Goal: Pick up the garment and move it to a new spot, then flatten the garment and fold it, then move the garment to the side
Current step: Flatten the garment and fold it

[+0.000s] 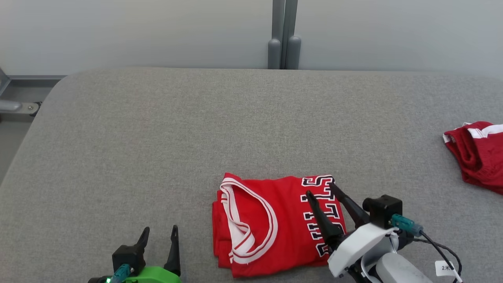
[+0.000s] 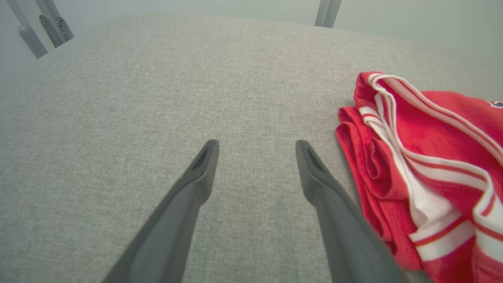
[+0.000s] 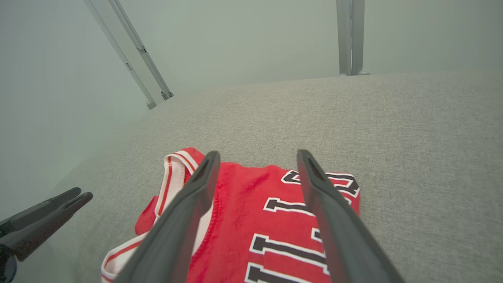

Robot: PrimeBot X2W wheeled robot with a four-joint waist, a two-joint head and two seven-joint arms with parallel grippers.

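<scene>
table point(image 1: 196, 129) grey padded, folded red jersey point(image 1: 285, 204) lying near the robot, right of centre; second red garment point(image 1: 477, 155) well apart at far right. right gripper point(image 1: 319, 189) over jersey lettering, fingers apart, empty; left gripper point(image 1: 160, 229) also apart, left of jersey.

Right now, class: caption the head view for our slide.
Folded red jersey on grey fabric surface; open right gripper over its lettering, open left gripper beside it.

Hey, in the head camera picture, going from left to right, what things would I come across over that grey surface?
left tool → folded red jersey → second red garment, cut off by the right edge
</scene>
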